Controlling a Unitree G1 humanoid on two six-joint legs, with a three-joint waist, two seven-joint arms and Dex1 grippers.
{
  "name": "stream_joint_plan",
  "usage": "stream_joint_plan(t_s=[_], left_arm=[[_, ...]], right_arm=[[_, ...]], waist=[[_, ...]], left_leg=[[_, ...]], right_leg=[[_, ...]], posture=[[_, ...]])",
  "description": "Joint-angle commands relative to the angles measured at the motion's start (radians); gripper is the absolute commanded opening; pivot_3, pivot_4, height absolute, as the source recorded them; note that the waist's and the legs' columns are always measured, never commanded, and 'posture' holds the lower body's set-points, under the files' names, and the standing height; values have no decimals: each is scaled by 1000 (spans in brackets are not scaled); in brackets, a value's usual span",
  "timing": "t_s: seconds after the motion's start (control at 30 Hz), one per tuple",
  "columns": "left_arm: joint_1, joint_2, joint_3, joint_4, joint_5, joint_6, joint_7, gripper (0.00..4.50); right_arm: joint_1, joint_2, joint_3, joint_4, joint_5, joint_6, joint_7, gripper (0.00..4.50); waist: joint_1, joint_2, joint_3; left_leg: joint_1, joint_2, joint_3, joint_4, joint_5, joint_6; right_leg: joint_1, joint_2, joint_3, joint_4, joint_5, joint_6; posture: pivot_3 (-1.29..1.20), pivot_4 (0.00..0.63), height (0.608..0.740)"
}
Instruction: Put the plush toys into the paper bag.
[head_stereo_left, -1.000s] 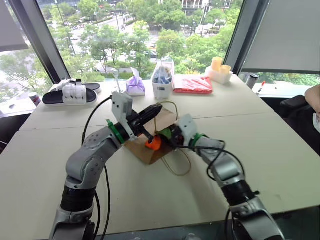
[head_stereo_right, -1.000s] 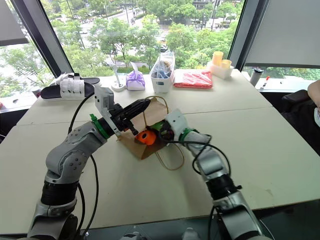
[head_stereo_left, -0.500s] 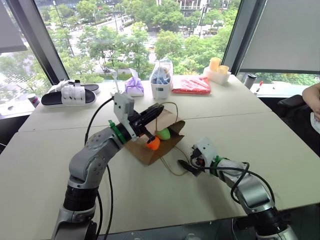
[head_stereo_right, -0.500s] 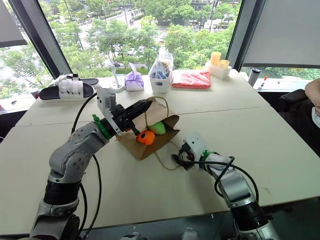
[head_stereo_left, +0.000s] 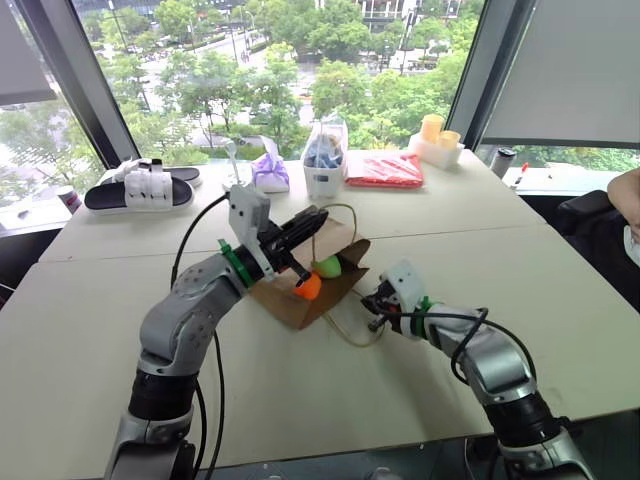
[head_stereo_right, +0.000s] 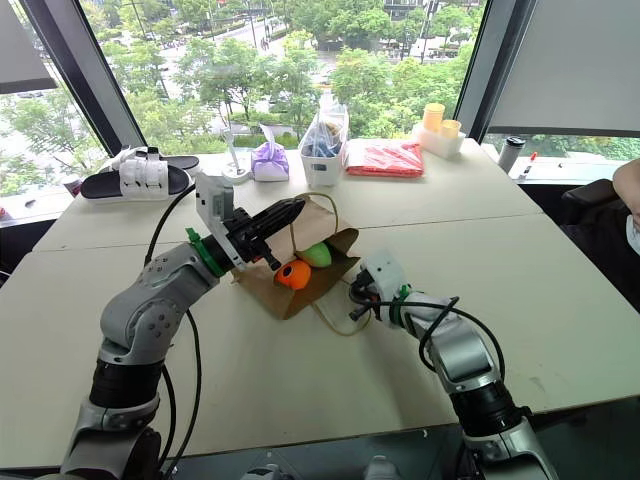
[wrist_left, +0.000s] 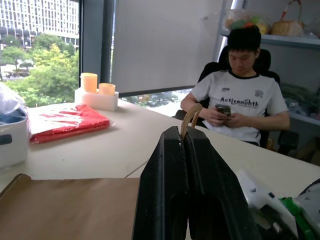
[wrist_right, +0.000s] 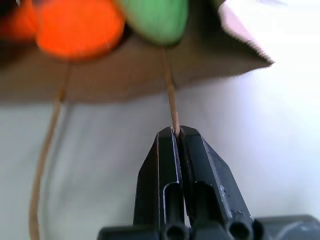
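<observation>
The plush toys, your orange one (head_stereo_left: 308, 287) and your green one (head_stereo_left: 328, 266), sit side by side in the mouth of the paper bag (head_stereo_left: 300, 300), which lies on the table (head_stereo_left: 300, 400). Your left gripper (head_stereo_left: 305, 224) is clamped on the bag's upper handle (wrist_left: 190, 116), holding it raised. Your right gripper (wrist_right: 175, 134) is pinched on the lower handle (wrist_right: 170, 95), just beside the bag's opening.

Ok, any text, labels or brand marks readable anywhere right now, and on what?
"Activenorth", or close to it; the letters are small and uncertain: white T-shirt of the seated person, left wrist view.
Two small chest marks on that shirt: too small to read.
Paper bag, plush toys, red packet, slippers: no readable text.
</observation>
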Motion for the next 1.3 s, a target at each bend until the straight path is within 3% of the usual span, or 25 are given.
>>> stream_joint_plan(t_s=[0.03,0.3,1.0,1.1,1.13,1.27,1.3], left_arm=[[-64,17,27,31,7,-48,-32,0],[-210,37,44,255,44,-144,-106,0],[-185,46,32,341,95,-136,-130,0],[-167,163,106,301,2,-49,-232,922],[-162,186,113,293,-9,-37,-246,1345],[-141,214,104,281,-5,-10,-253,1345],[-141,210,102,283,1,-9,-243,1752]], right_arm=[[-122,-12,-126,-126,99,73,7,92],[-275,-81,-246,-143,202,166,1,92],[-226,-96,-233,-90,201,81,-86,92],[-307,-67,-307,-92,250,82,-116,920],[-320,-67,-320,-92,261,84,-120,935],[-326,-79,-322,-91,289,88,-103,935],[-325,-78,-318,-92,294,90,-101,1403]], waist=[[0,0,0],[1,0,0],[-1,0,0],[-10,0,0],[-13,1,1],[-4,1,0],[-1,1,0]], left_leg=[[0,0,0,0,0,0],[-2,0,0,0,0,0],[-6,0,0,1,0,0],[-7,0,0,1,0,0],[-8,0,0,0,0,0],[-10,0,0,0,0,0],[-10,0,0,0,0,0]], right_leg=[[0,0,0,0,0,0],[0,0,-3,-2,0,0],[-4,-1,-3,0,0,0],[-5,-1,-3,0,0,0],[-9,-1,-2,2,0,0],[-12,-1,-2,3,0,0],[-11,-1,-2,3,0,0]], posture=[[0,150,740],[0,150,740],[0,150,740],[0,150,740],[0,150,740],[0,150,740],[0,150,740]])
